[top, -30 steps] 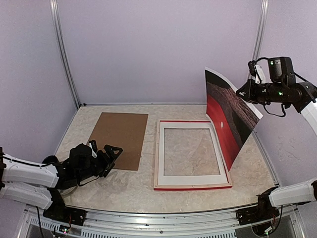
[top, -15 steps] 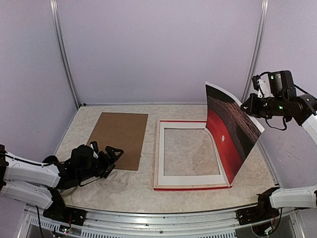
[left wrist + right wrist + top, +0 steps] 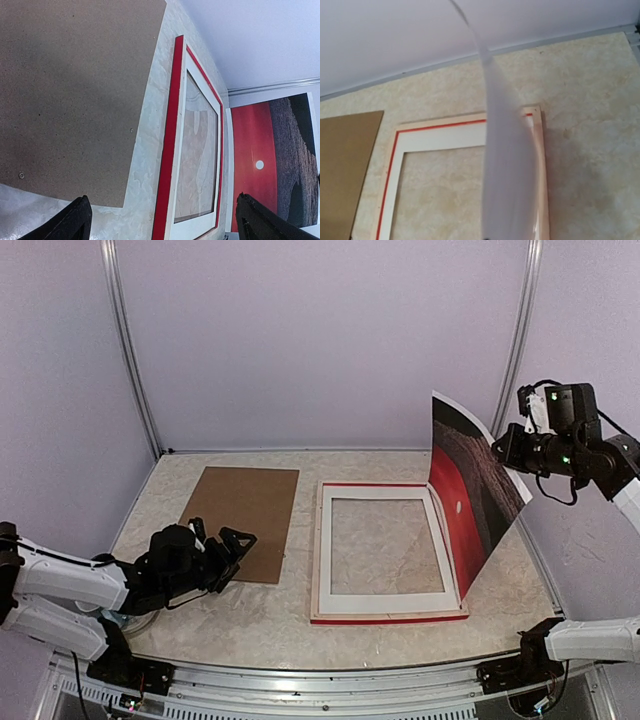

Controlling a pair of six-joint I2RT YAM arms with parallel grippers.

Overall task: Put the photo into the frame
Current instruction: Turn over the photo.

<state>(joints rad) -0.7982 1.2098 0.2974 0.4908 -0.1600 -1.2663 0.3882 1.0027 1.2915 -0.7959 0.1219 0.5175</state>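
Behind photo (image 3: 470, 495), frame (image 3: 385, 605) edge partly hidden.

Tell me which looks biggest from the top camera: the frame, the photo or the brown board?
1. The frame looks largest.
2. The brown board and the photo look about alike. The photo stands up tilted and is seen at a slant, so I can't rank those two.

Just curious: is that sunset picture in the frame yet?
Not yet. The photo is held upright by the right claw; the frame lies flat, its opening showing table.
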